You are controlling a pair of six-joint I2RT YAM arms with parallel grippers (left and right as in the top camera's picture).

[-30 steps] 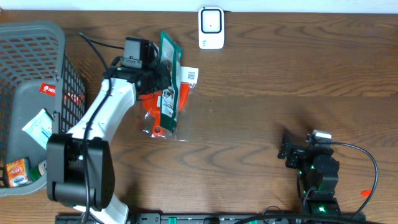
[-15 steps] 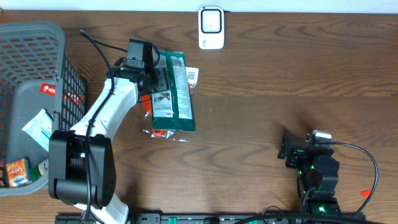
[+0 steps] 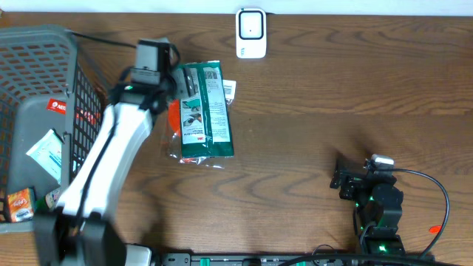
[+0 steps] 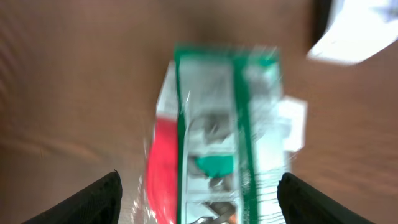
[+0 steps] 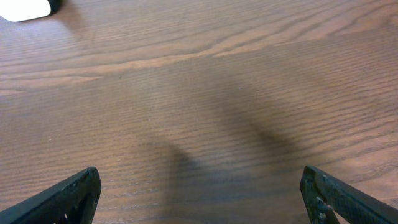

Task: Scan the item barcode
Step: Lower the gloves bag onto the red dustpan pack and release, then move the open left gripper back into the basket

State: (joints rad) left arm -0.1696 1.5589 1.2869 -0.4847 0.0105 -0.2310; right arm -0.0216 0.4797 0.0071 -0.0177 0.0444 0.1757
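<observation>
The item (image 3: pixel 204 111), a green and white packet, lies flat on a clear bag with a red tool inside on the wooden table, and a white barcode label (image 3: pixel 228 89) sticks out of its right edge. Just left of its upper end hovers my left gripper (image 3: pixel 164 83), open and raised off the table. In the blurred left wrist view the packet (image 4: pixel 230 130) runs lengthwise between the spread fingertips, with nothing gripped by the left gripper (image 4: pixel 199 180). The white scanner (image 3: pixel 251 33) stands at the table's back edge. My right gripper (image 3: pixel 341 181) rests open at the front right over bare wood (image 5: pixel 202 174).
A grey mesh basket (image 3: pixel 44 44) fills the left edge and holds several small packets (image 3: pixel 46 151). The white left arm (image 3: pixel 103 155) crosses in front of the basket. Cables (image 3: pixel 436 199) trail from the right arm.
My left gripper opened and let go of the packet, which dropped from tilted to flat on the table. The gripper then drew back to the left and rose. The right arm stayed still.
</observation>
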